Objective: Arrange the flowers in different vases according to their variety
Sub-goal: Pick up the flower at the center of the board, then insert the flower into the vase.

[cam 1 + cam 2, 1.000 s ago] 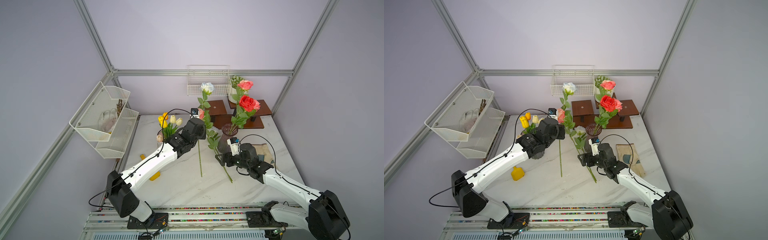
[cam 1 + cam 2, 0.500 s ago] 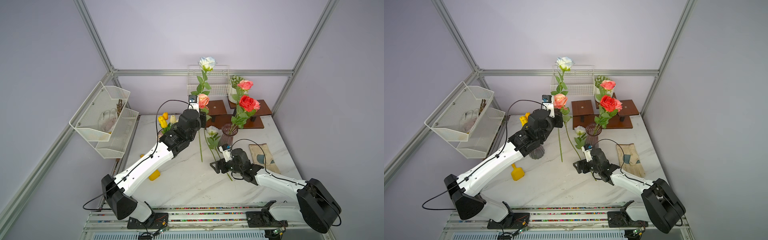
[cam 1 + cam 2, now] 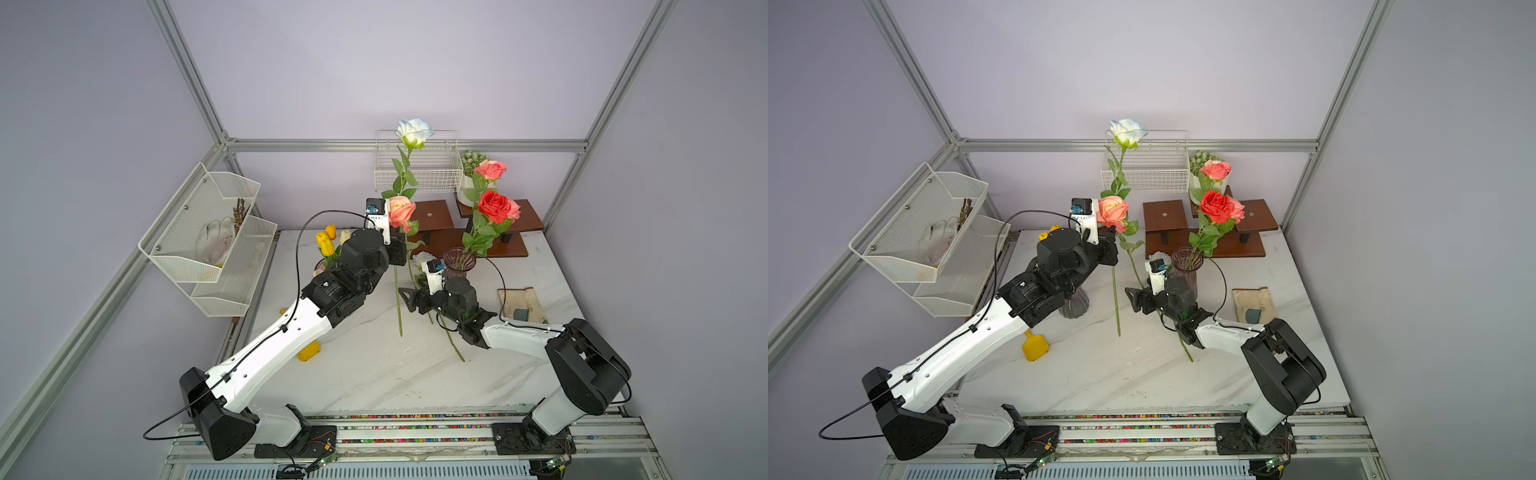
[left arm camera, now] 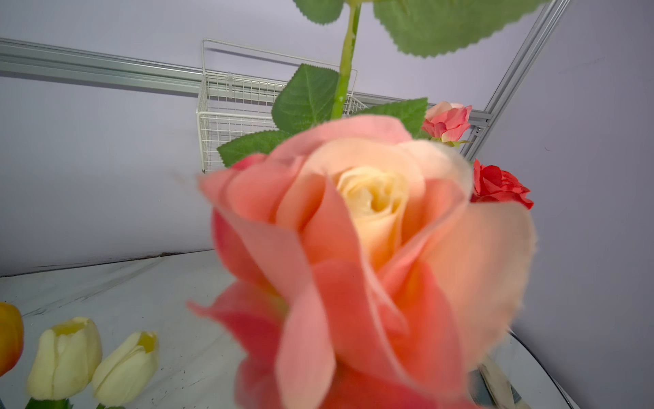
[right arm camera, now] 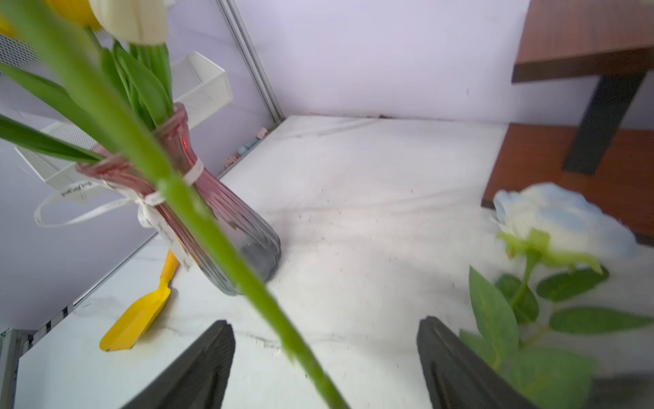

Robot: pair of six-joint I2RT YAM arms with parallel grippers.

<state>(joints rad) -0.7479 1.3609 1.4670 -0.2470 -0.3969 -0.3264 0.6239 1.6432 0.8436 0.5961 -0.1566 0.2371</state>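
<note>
A yellow scoop [image 3: 308,351] lies on the white marble bench [image 3: 374,374] near its left edge, and a beige cloth [image 3: 521,301] lies toward the right. A two-tier mesh rack [image 3: 203,232] hangs on the left wall. A wire basket [image 3: 432,174] hangs on the back wall above brown wooden stands [image 3: 434,214], beside a potted plant [image 3: 471,160].

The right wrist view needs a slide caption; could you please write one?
Open right gripper facing a green stem, ribboned tulip vase behind, white rose lying nearby.

Soft, even, bright light with faint shadows; close-up pink rose [image 4: 368,262] and green stem [image 5: 198,212] blur in wrist views.
</note>
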